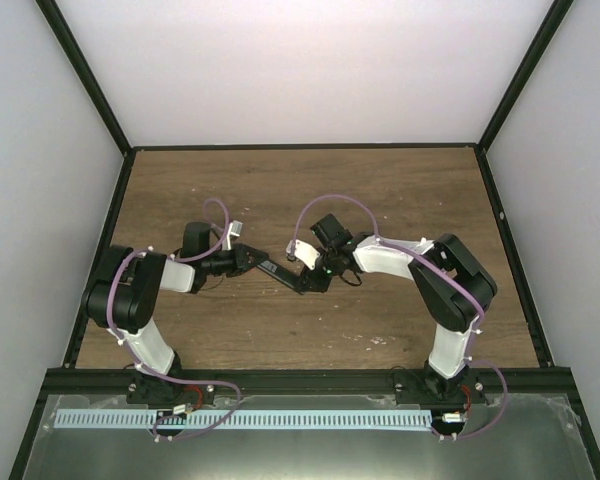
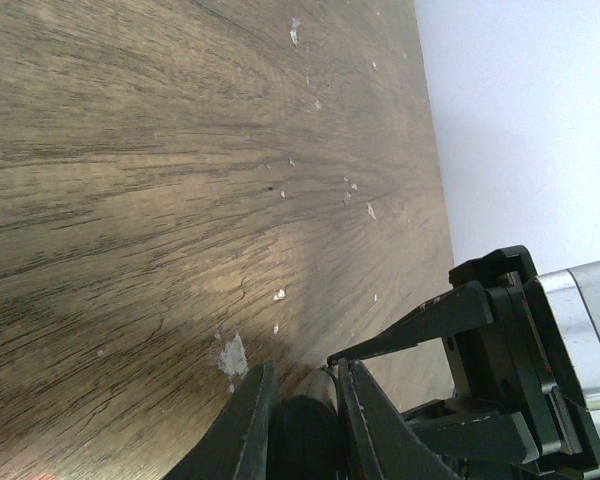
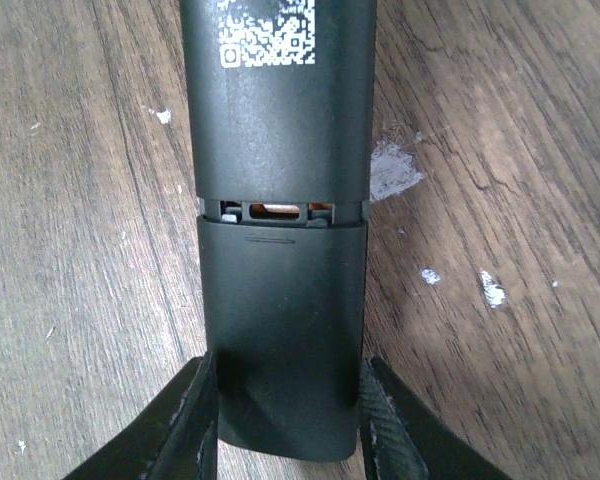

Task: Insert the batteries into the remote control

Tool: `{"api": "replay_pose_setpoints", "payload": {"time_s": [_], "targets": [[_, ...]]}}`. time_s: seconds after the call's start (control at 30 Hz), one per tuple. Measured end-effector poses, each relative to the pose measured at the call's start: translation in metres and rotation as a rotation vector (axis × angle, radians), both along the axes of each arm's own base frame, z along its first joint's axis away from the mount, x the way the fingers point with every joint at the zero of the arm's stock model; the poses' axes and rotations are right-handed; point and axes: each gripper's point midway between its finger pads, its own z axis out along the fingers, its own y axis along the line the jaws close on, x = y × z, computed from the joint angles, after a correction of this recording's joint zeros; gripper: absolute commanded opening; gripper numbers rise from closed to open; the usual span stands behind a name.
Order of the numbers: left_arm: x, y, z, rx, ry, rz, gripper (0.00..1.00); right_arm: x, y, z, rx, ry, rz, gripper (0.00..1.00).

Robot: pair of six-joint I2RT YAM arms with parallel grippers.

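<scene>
The black remote control lies between my two grippers at the table's middle. In the right wrist view its back faces up, with a white QR label. The battery cover sits on the near end, leaving a narrow gap where something copper-coloured shows. My right gripper is closing on the sides of the cover end and also shows in the top view. My left gripper is shut on the remote's other, rounded end, seen from above too. The green and purple batteries are not visible.
The wooden table has white chipped spots beside the remote. In the left wrist view the right gripper's black finger reaches in from the right. White walls and a black frame enclose the table.
</scene>
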Motion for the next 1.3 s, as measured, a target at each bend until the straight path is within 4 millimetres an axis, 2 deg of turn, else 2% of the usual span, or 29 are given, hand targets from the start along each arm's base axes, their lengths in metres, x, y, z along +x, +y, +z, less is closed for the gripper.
{"api": "replay_pose_setpoints", "payload": {"time_s": [0.2,0.83,1.3], "targets": [[0.001,0.001,0.000,0.000,-0.001,0.002,0.00,0.003,0.003,0.000,0.006,0.000,0.002,0.26],[0.001,0.005,0.005,-0.005,-0.037,-0.016,0.00,0.009,0.012,0.001,0.039,0.036,0.025,0.21],[0.004,-0.003,0.010,-0.018,-0.101,-0.039,0.00,0.012,0.014,0.002,0.055,0.053,0.030,0.19]]}}
